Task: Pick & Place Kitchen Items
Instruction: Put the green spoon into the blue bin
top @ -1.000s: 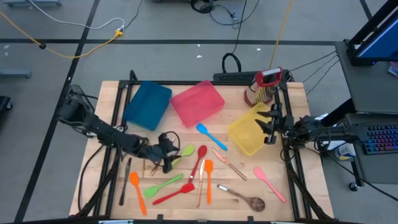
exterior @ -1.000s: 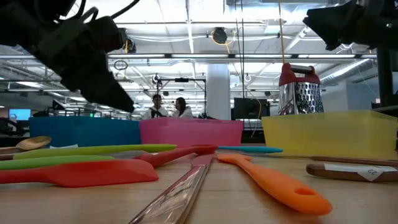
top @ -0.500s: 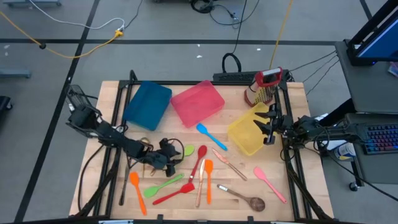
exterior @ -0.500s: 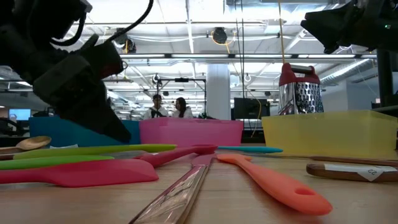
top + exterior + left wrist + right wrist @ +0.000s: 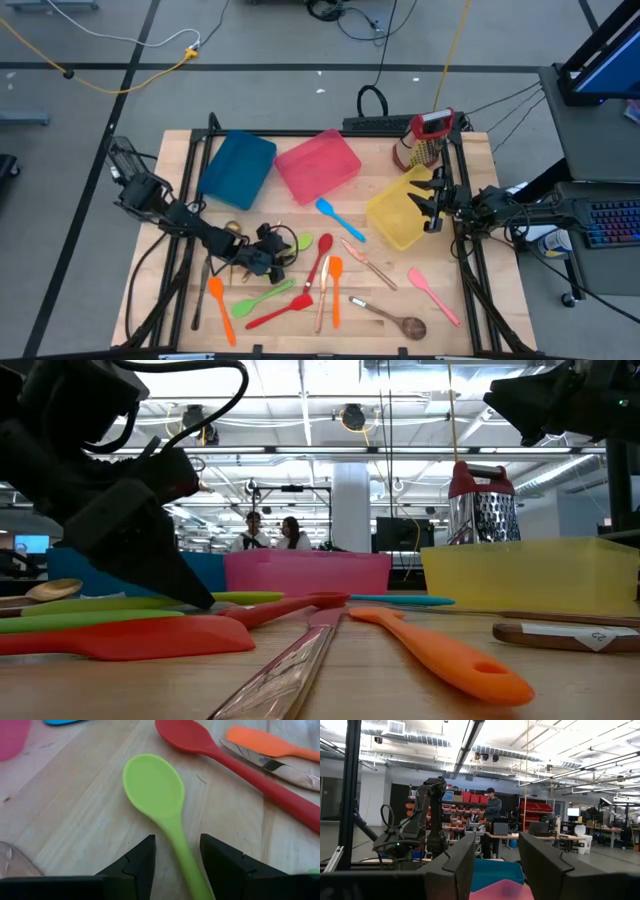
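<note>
Straddling the green spoon (image 5: pixel 157 800) handle with the left gripper (image 5: pixel 176 855), fingers spread, nothing pinched yet.

Left gripper low over the table (image 5: pixel 180 150), front-left of centre; spoon's neck running between the two open fingers (image 5: pixel 141 860), apparently not touched on either side. To do this step well, probably: drop straight down, keep handle centred, close across the narrow neck rather than the bowl, lift level so the tail clears the neighbouring red spoon (image 5: pixel 210 747). Green spoon flat on wood; in the high view (image 5: pixel 290 246) bowl pointing toward the pink bin (image 5: pixel 318 165), long axis slanting back toward the near-left edge. Copper knife (image 5: pixel 272 765) and orange spatula (image 5: pixel 265 742) just beyond the red one. Right gripper (image 5: pixel 432 205) held open above the yellow bin (image 5: pixel 398 218), waiting, empty. People visible far off in the room.
</note>
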Robot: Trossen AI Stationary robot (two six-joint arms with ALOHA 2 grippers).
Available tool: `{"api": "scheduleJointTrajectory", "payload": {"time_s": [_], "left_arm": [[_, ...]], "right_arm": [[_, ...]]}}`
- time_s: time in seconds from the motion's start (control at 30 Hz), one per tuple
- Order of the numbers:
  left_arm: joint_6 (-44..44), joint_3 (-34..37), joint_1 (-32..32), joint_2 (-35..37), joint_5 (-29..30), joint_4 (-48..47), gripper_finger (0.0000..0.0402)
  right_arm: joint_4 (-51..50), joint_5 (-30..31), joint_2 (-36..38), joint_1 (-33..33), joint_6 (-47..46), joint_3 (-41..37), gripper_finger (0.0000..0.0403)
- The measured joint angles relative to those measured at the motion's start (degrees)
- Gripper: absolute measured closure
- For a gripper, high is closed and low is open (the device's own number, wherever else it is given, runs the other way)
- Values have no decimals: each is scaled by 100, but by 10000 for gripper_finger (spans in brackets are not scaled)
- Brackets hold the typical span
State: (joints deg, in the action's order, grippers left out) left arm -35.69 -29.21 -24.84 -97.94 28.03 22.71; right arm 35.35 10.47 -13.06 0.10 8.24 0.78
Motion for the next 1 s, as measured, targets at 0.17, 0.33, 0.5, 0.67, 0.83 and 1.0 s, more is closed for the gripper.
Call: {"api": "scheduleJointTrajectory", "payload": {"time_s": [0.17, 0.33, 0.5, 0.67, 0.83, 1.0], "left_arm": [[60, 6, 7, -8, 29, 31, 274], [47, 13, 13, -18, 58, 109, 333], [44, 13, 7, -23, 38, 184, 369], [70, 13, 7, -16, 162, 515, 369], [106, 10, 87, 118, 210, 827, 363], [140, 10, 268, 496, 232, 831, 367]], "right_arm": [[-1, 0, 0, 0, 4, 0, 260], [-2, -2, 0, 0, 2, 0, 257], [-1, 0, 0, 0, 13, 0, 261], [-2, 1, 0, 0, 15, 0, 259], [-2, 1, 2, 0, 15, 0, 261], [-2, 1, 2, 0, 17, 0, 263]]}}
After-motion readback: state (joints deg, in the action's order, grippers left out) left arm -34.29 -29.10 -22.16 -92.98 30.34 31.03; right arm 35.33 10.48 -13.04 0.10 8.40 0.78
